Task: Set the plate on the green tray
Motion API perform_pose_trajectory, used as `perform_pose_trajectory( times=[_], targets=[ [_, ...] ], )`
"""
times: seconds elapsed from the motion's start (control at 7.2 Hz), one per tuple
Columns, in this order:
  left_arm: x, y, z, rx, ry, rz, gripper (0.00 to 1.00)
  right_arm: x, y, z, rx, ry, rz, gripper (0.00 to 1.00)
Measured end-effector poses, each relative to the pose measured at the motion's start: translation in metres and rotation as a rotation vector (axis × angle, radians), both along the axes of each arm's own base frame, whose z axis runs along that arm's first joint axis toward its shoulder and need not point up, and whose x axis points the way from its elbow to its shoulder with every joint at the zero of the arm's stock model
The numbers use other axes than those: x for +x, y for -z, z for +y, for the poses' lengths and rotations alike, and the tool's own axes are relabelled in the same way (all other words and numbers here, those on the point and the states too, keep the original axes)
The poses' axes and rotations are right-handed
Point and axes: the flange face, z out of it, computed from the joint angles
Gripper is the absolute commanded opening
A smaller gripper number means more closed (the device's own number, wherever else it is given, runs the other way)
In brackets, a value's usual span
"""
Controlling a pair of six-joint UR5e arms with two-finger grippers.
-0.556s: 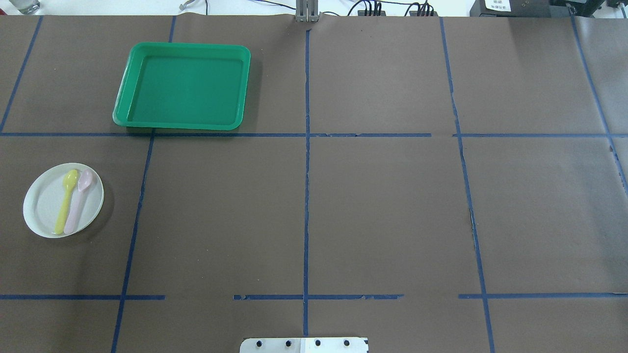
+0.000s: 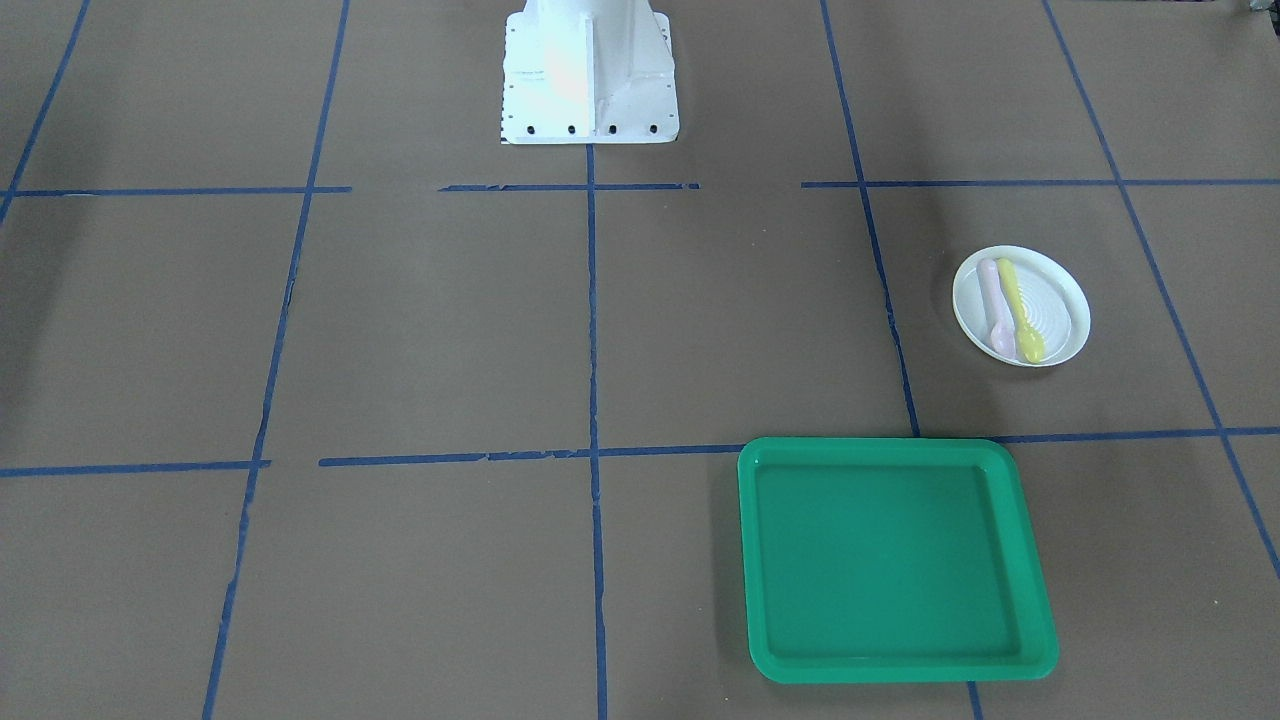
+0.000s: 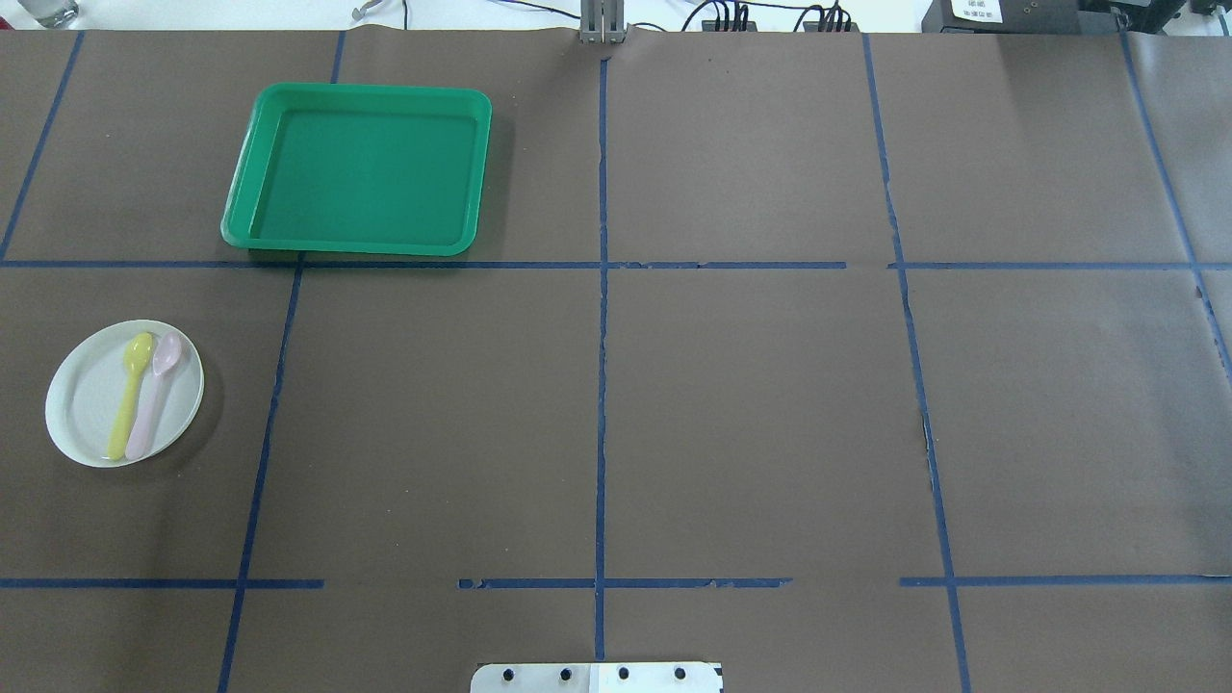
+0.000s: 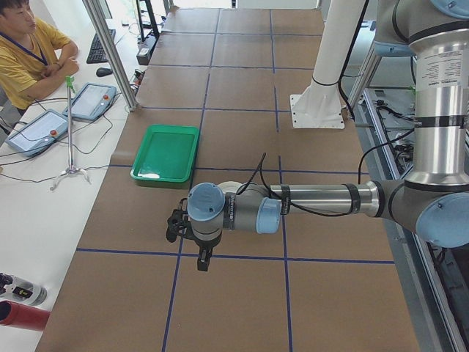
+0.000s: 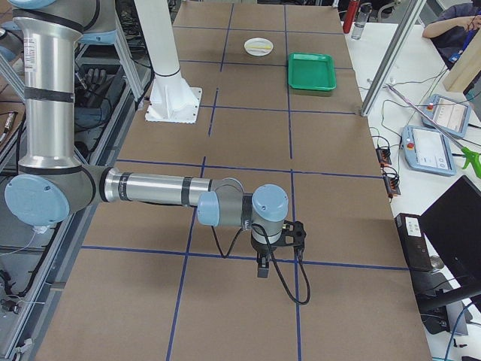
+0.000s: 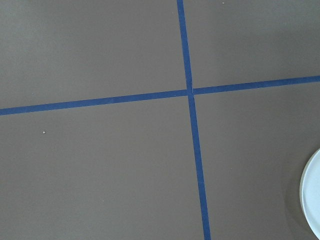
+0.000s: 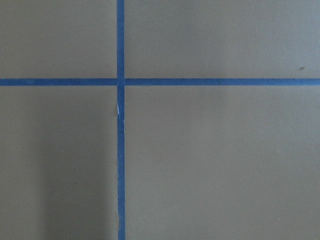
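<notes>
The small round white plate (image 3: 85,409) lies on the table's left side, with a yellow spoon (image 3: 130,393) and a pink spoon (image 3: 154,395) on it. It also shows in the front-facing view (image 2: 1062,310), and its rim edges into the left wrist view (image 6: 312,200). The green tray (image 3: 366,173) lies empty beyond the plate, seen too in the front-facing view (image 2: 880,560). My left gripper (image 4: 203,258) hangs above the table near the plate; my right gripper (image 5: 261,269) hangs far from both. Each shows only in a side view, so I cannot tell whether it is open or shut.
Brown paper with a blue tape grid covers the table. The white robot base (image 2: 590,70) stands at the robot's edge. An operator (image 4: 26,51) sits past the far side with tablets (image 4: 37,130) and a thin stand (image 4: 70,125).
</notes>
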Motion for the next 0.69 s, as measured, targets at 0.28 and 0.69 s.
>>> perform_pose_trajectory(
  times=[0.28, 0.69],
  targets=[
    [0.000, -0.002, 0.001, -0.002, 0.000, 0.004, 1.00, 0.000, 0.000, 0.000, 0.000, 0.000, 0.000, 1.00],
    [0.017, -0.009, -0.003, 0.001, -0.038, -0.025, 1.00, 0.000, -0.001, 0.000, -0.001, 0.000, 0.000, 1.00]
  ],
)
